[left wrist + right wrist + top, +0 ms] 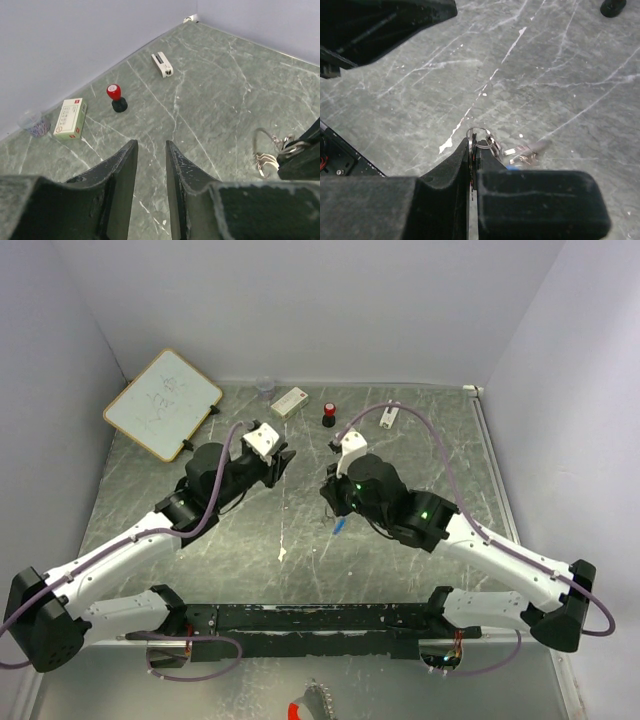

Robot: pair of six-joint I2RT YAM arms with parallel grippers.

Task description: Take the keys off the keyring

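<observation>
**Right clamps the ring, left lines up for a key**

The right gripper (474,149) is pinched tight on the ring (478,134), and the ring seems to be held clear of the table (555,70). The keys (522,150) hang off it in a loose bunch to one side. From above, the blue key (340,526) dangles just below that gripper.

Across the gap, the left gripper (151,147) has its jaws apart with nothing between them. Its wrist view shows the bunch far off at the right edge, so it is well apart from the keys and not yet on line.

Here's how I'd play it. The left should swing toward the bunch and single out one key, and the blue one looks easiest to tell from the rest. It should take that key by the head, flat between the pads, not by the blade. Then it works the key round the wire toward the split, while the right holds firm.

Two things could go wrong: catching two keys at once, or the thin ring twisting in the right's pinch under the pull. I can't tell where the split sits, and if the right's fingers cover it, a regrip comes first.
</observation>
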